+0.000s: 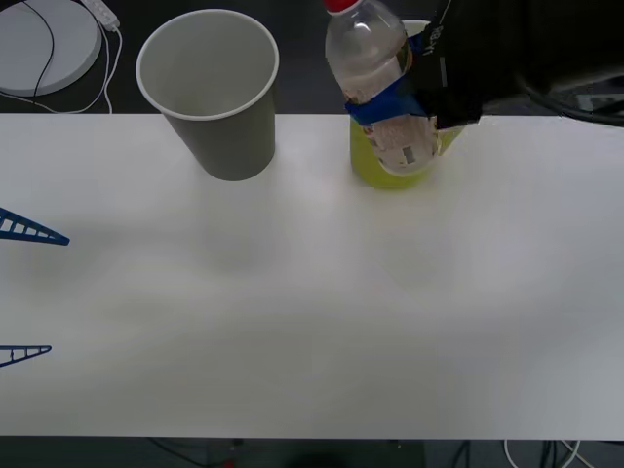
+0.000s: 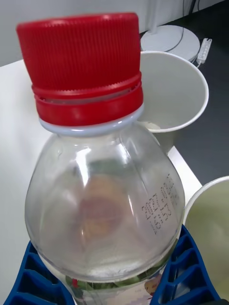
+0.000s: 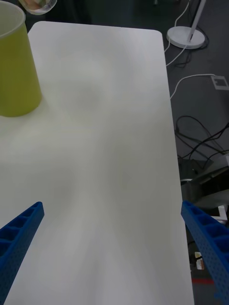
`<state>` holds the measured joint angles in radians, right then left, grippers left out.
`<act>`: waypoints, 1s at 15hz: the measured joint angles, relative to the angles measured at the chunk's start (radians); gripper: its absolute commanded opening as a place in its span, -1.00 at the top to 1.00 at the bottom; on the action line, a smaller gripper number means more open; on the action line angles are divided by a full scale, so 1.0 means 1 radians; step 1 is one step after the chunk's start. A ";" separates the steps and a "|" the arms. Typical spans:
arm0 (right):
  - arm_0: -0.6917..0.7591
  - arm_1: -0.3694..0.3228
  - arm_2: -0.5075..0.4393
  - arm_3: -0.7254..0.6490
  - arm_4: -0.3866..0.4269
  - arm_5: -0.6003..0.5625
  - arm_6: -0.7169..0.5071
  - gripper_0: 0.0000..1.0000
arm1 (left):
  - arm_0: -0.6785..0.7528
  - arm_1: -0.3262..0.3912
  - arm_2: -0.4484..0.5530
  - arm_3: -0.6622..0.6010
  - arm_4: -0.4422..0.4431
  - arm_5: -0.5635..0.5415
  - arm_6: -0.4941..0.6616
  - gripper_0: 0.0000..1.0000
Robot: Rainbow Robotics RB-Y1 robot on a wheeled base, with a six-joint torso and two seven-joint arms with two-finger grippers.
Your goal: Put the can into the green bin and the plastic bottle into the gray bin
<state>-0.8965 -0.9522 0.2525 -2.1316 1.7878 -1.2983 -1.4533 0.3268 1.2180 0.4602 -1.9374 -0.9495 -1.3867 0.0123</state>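
L gripper (image 1: 24,292) is held high at the near-left edge of the white table (image 1: 312,312), blue fingers (image 3: 19,238) spread wide, nothing btwn them, just bare tabletop under it.

Farther back, R gripper (image 1: 405,97) is up above the far side of the table, clenched on the plastic bottle (image 1: 380,88); blue fingers (image 2: 183,276) press the bottle's lower body on both sides. Bottle is clear w/ red cap (image 2: 83,66), pale label w/ red-orange print, held off the table, cap tilted toward the far-left. It hangs in front of and partly over the green bin (image 1: 390,171), hiding most of it in the front view.

Green bin stands upright near the far edge, right of center. Gray bin (image 1: 214,93) stands upright to its left, near but apart, nothing visible inside.

Beyond the table on the dark floor: round white lamp base (image 1: 39,44) w/ cable.
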 measured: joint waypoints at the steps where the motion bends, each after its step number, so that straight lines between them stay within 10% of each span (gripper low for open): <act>1: -0.031 0.019 0.006 0.029 0.008 -0.025 0.000 1.00 | 0.000 0.000 0.000 0.000 0.000 0.000 0.000 -1.00; 15: -0.347 0.243 0.169 0.443 0.174 -0.093 -0.001 1.00 | 0.000 0.000 0.000 0.000 0.000 0.000 0.000 -1.00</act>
<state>-1.2438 -0.7090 0.4215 -1.6890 1.9617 -1.3916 -1.4542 0.3268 1.2180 0.4602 -1.9374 -0.9495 -1.3867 0.0123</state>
